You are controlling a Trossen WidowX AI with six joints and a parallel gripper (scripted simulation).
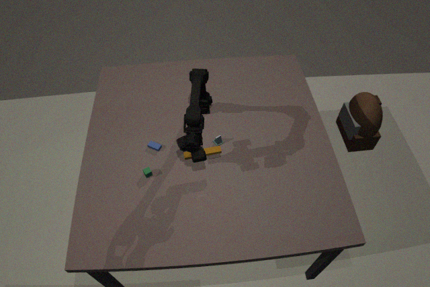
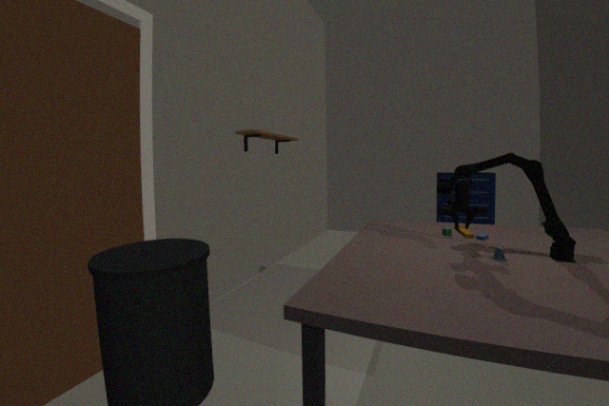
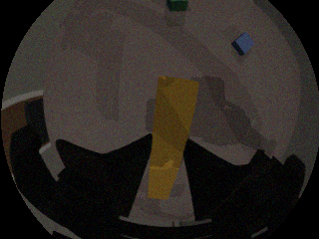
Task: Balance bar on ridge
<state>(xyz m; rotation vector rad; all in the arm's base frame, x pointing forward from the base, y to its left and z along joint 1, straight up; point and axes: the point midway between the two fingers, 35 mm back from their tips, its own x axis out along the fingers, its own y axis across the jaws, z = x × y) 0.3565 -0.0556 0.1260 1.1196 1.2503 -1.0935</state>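
My gripper (image 1: 197, 153) is closed tight on the yellow bar (image 1: 212, 150), with one finger on each long side of it. I hold the bar close to one end, so most of it sticks out to one side of my fingers. In the wrist view the bar (image 3: 171, 134) runs straight away from me between the two dark fingers. The bar is near the middle of the table (image 1: 242, 207), a bit closer to the far edge than the near edge. In the side view the bar (image 2: 465, 232) hangs under my gripper (image 2: 461, 225) with one end tipped down, and I cannot tell if that end touches the table. The small grey ridge (image 1: 218, 140) stands just beside the bar, on the side toward the far edge. A blue block (image 1: 154, 145) and a green cube (image 1: 147, 171) sit apart from the bar, toward the left edge of the table.
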